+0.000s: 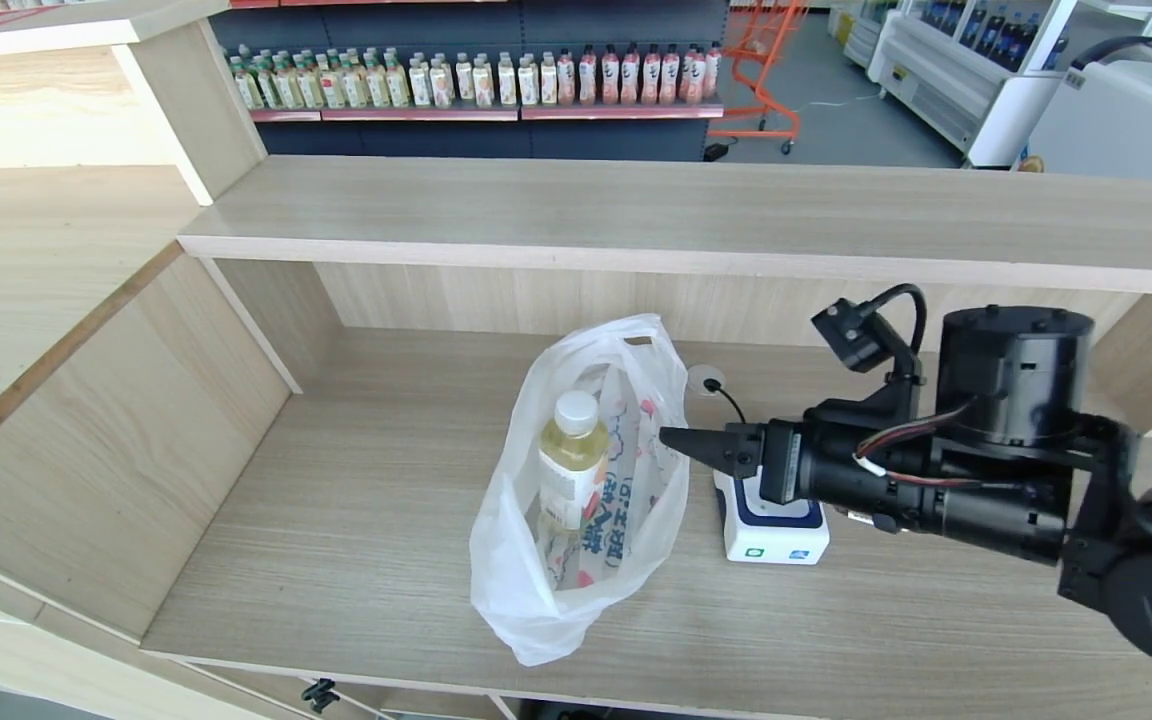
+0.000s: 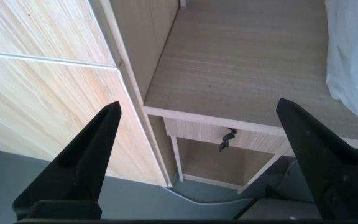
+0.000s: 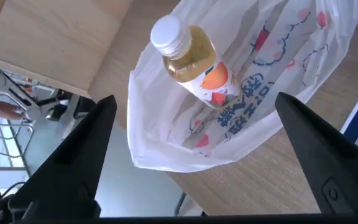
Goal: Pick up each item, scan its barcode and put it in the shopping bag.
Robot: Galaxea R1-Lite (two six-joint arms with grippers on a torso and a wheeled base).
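Now bottle (image 1: 572, 455) stands in shopping bag (image 1: 526, 590); right pincer (image 3: 196, 98) and left pincer (image 2: 199, 102) both spread apart

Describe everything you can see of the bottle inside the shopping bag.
The bottle is clear plastic with a white ribbed screw cap. It holds a pale yellow drink and has a white label showing orange fruit. It leans cap-up inside the thin white bag, whose plastic surrounds it and touches its lower part. The cap shows through the bag's open mouth. The open right gripper hangs beside the bag's mouth, apart from the bottle.
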